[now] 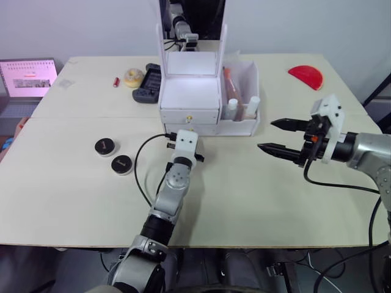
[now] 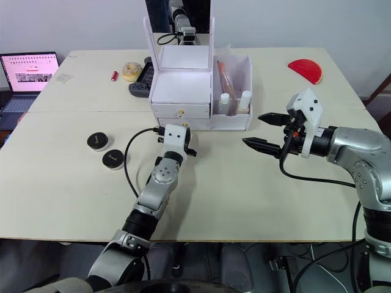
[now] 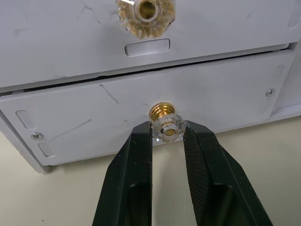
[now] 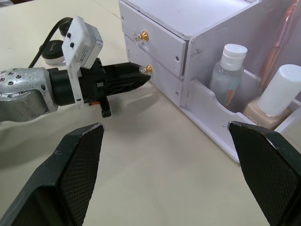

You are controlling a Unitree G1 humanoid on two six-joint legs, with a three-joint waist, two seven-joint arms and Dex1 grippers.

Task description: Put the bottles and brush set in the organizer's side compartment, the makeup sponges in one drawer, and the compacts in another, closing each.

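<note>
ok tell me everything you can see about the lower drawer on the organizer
The lower drawer is a white panel front, scuffed with faint scratches, with small screws near its corners. It sits beneath the upper drawer, with a thin dark gap along the seam between them, so it looks shut or nearly so. At its centre is a clear faceted knob on a gold stem. The left gripper has its black fingers closed on either side of that knob.

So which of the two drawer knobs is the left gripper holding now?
The lower drawer's knob: the left gripper has its jaws closed on either side of it. The upper drawer's knob sits free above.
</note>
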